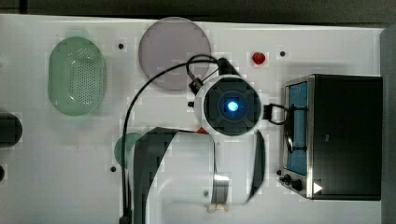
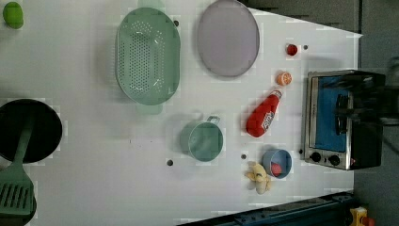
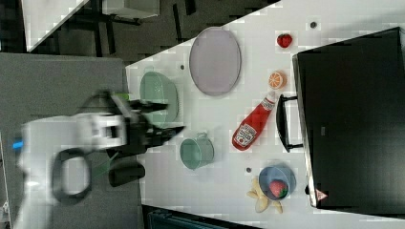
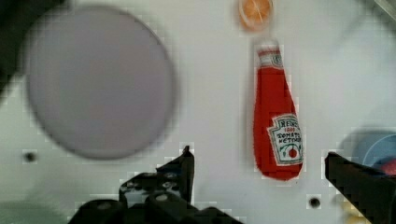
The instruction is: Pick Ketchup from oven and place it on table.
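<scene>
A: White counter, read across the left view from its left edge. Green fruit in the corner, black pan below it with a green spatula lying across its rim.

B: Then the green colander, and a grey plate beside it?

A: Yes. Green mug sat below them, apart from both. Further right lay the ketchup, flat on the counter, white cap toward an orange slice and nearly touching it.

B: So it was outside the oven?

A: Outside, lying just in front of the glass door. Door was closed, black handle toward the bottle. Small red fruit sat near the counter's far edge above the orange slice. Blue bowl held something red, with a banana touching its rim.

B: And the gripper?

A: Jaws stood wide apart in the wrist view, nothing between them but bare counter and the bottle's base farther off. They hung above the counter, clear of the ketchup; label faced up. In the right view the arm was blurred, on the right view's left, well apart from the bottle.
</scene>
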`<state>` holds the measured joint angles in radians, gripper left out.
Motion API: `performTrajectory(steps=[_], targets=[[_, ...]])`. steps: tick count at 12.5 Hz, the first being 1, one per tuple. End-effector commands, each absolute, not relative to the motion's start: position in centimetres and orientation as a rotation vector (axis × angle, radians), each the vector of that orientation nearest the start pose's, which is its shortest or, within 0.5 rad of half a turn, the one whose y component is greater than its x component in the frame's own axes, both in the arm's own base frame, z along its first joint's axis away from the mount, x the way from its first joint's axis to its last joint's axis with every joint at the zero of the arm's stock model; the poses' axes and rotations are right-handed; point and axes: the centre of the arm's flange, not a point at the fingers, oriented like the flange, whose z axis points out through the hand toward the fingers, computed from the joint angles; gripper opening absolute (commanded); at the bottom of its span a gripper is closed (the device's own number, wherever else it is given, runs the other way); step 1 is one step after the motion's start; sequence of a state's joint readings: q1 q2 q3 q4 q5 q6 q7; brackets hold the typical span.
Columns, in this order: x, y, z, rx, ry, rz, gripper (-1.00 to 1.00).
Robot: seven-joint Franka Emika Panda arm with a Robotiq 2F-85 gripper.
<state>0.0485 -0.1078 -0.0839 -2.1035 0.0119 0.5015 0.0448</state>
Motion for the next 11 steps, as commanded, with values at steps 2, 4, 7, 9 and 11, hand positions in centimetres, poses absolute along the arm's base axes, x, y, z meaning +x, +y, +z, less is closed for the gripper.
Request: performTrajectory(steps=[2,4,7,9,11], targets=[[53.4,-1.2,57.0,-2.795,1.283,-0.139,1.00],[53.3,-1.0,61.0,-2.792,1.272,-0.161,1.00],[52.7,-1.0,61.9,-2.809,1.281,-0.102,1.00],[52.8,-1.0,61.6,-2.812,1.281,-0.095,1.00],[52.9,-1.0,61.4,-2.814,1.283,-0.088,1.00]])
